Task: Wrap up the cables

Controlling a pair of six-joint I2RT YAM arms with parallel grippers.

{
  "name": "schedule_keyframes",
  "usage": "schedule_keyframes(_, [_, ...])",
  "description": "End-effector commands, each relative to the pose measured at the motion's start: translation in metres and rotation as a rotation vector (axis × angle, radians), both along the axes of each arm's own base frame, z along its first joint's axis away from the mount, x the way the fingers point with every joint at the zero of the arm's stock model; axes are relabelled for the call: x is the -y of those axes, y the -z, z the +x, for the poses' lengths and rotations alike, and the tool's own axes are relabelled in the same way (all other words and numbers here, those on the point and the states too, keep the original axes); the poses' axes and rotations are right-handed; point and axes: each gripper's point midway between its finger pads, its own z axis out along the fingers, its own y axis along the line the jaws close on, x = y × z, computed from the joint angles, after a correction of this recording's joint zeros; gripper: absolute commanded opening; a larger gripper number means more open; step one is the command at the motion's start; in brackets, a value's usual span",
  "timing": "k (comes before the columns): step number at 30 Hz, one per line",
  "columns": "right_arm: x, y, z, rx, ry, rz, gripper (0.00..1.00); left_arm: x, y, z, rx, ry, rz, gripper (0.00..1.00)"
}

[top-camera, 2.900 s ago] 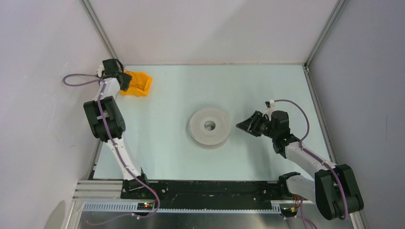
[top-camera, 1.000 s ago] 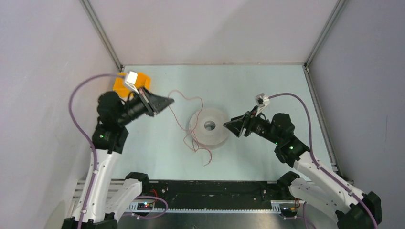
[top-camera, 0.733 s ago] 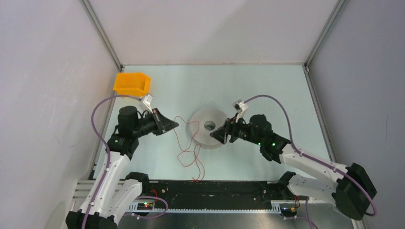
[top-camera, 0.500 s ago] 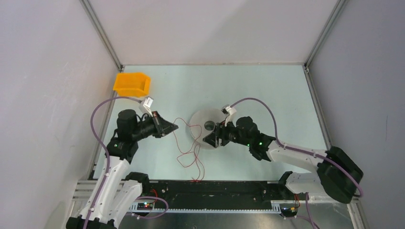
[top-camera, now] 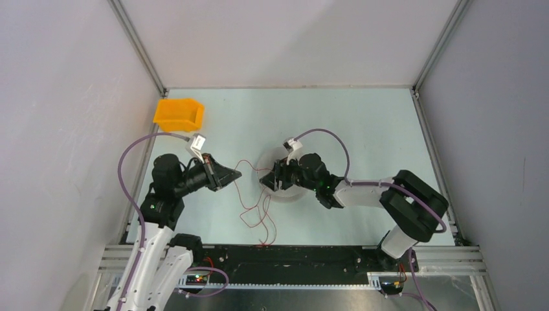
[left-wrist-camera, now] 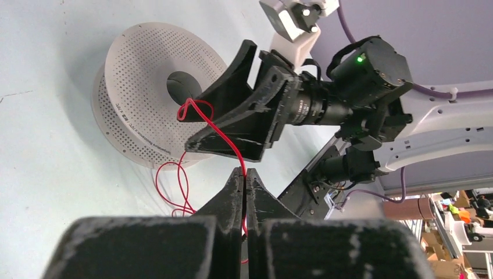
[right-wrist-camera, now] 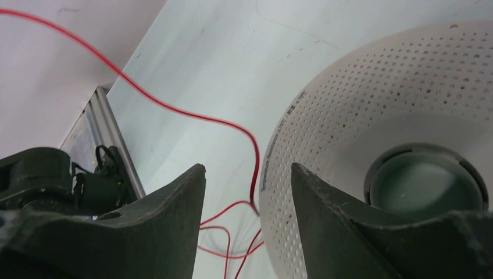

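Observation:
One thin red cable (top-camera: 248, 208) runs from my left gripper (top-camera: 232, 173) toward the white perforated spool (top-camera: 294, 188) and lies in loose loops on the table in front of it. In the left wrist view my left gripper (left-wrist-camera: 245, 173) is shut on the cable (left-wrist-camera: 224, 139), just left of the spool (left-wrist-camera: 139, 87). My right gripper (top-camera: 269, 179) is open and empty, low over the spool's left edge. In the right wrist view the right gripper (right-wrist-camera: 248, 170) has the cable (right-wrist-camera: 145, 92) passing beyond its tips, beside the spool's rim (right-wrist-camera: 360, 99).
An orange bin (top-camera: 179, 114) stands at the table's far left corner. The spool has a grey hub (right-wrist-camera: 427, 177) at its centre. The black base rail (top-camera: 285, 256) runs along the near edge. The two grippers are close together, tips nearly facing.
My left gripper left the orange bin and brought the cable to the spool's left side. My right gripper has moved left across the spool, closer to the left gripper.

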Motion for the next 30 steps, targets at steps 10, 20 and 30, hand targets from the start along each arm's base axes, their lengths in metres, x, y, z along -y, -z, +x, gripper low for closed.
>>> schedule_keyframes(10, [0.147,-0.102,0.109,0.230,0.650,-0.084,0.14,-0.008,-0.082,0.006,0.233,-0.076,-0.015,0.00])
schedule_keyframes(20, [0.287,-0.237,0.085,0.635,1.039,-0.182,0.13,0.004,-0.138,0.041,0.339,-0.127,0.072,0.00])
schedule_keyframes(30, [0.294,-0.102,0.090,0.195,0.962,-0.401,0.24,0.039,-0.030,0.064,0.037,-0.106,0.174,0.00])
